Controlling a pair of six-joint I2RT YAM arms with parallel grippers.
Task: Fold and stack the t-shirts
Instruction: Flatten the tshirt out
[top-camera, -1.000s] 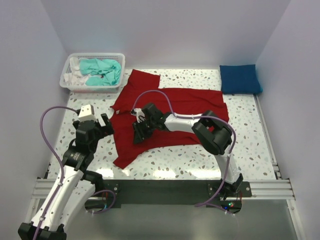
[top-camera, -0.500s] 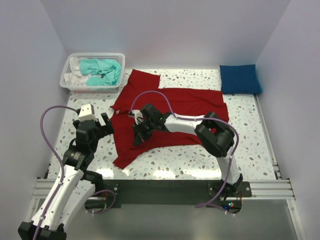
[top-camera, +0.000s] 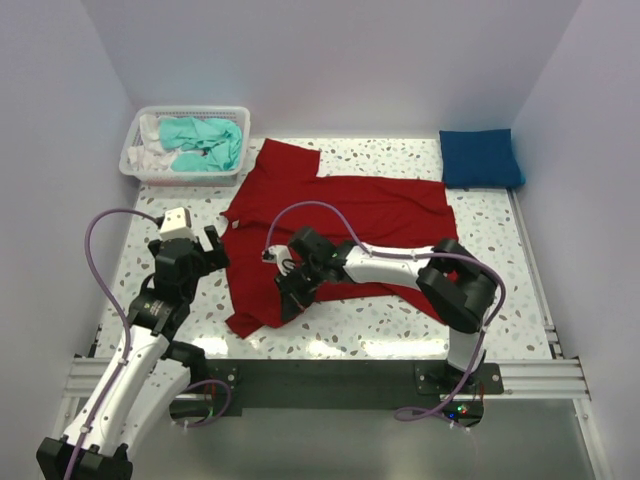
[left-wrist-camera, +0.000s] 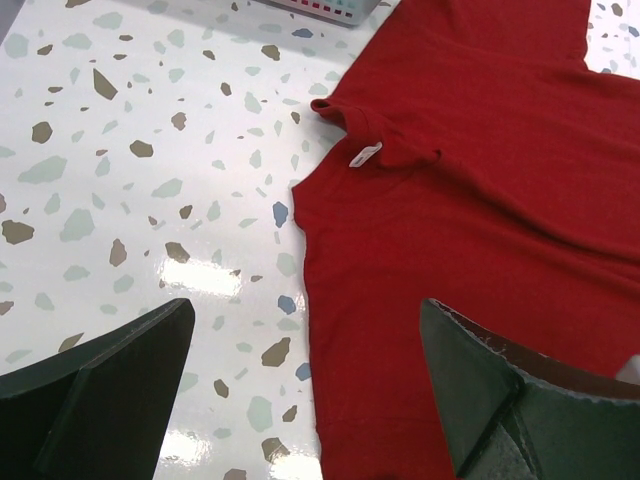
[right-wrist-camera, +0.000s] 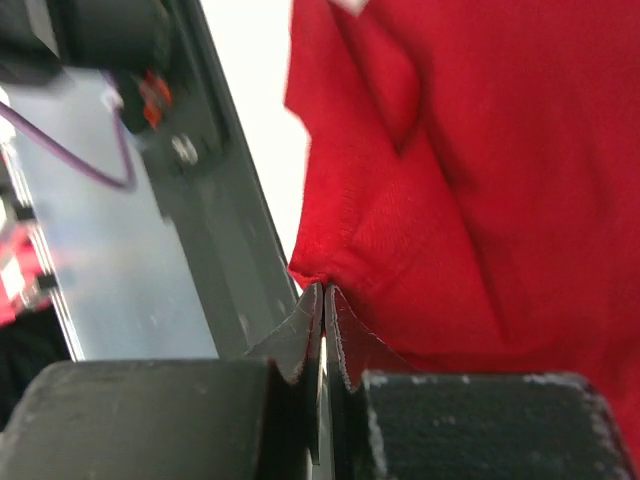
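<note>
Deep red t-shirt (top-camera: 380, 205) — mostly flat, white neck label (left-wrist-camera: 365, 155), near edge rumpled

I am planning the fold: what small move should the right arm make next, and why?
Probably lift the pinched edge slightly and carry it over the shirt's middle. The right fingers are shut on a near-side fold of the deep red t-shirt, which lies spread out, unfolded; the left fingers hang open beside the collar, holding nothing.

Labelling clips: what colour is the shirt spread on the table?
The shirt is deep red; see top external.
</note>
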